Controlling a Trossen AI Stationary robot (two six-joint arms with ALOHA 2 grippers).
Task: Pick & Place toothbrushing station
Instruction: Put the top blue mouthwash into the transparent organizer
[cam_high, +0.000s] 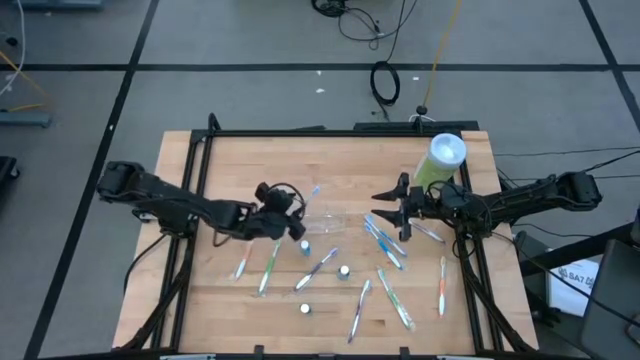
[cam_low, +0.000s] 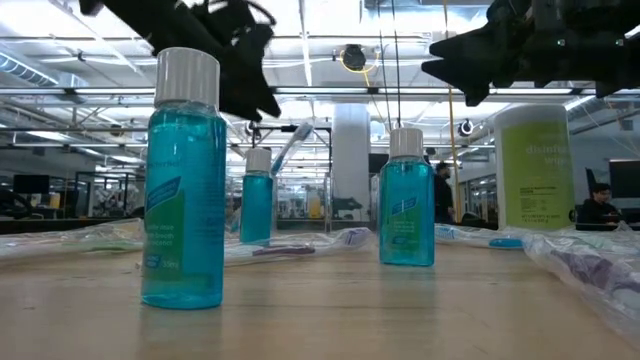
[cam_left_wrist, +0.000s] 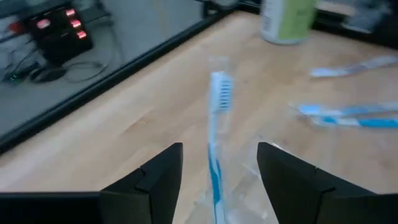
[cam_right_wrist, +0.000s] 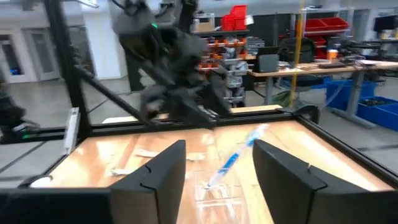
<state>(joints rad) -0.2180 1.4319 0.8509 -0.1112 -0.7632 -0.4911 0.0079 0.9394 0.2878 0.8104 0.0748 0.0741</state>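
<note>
Left claw (cam_left_wrist: 217, 180) open, blue toothbrush (cam_left_wrist: 216, 134) between fingers, in cup (cam_high: 326, 217).

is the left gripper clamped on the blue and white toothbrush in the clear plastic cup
No, the left gripper is open, its fingers clear of the blue and white toothbrush standing between them.

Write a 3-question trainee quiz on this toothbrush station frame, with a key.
1. True or false: the green canister lies on its side.
2. What stands in the clear cup? A) blue toothbrush B) bottle C) nothing
3. Which gripper is nearer the canister?

Key:
1. False; it stands upright at the table's far right.
2. A; a blue toothbrush leans in it, between the open fingers of the left gripper.
3. The right gripper, also open; loose toothbrushes lie near it.
</note>
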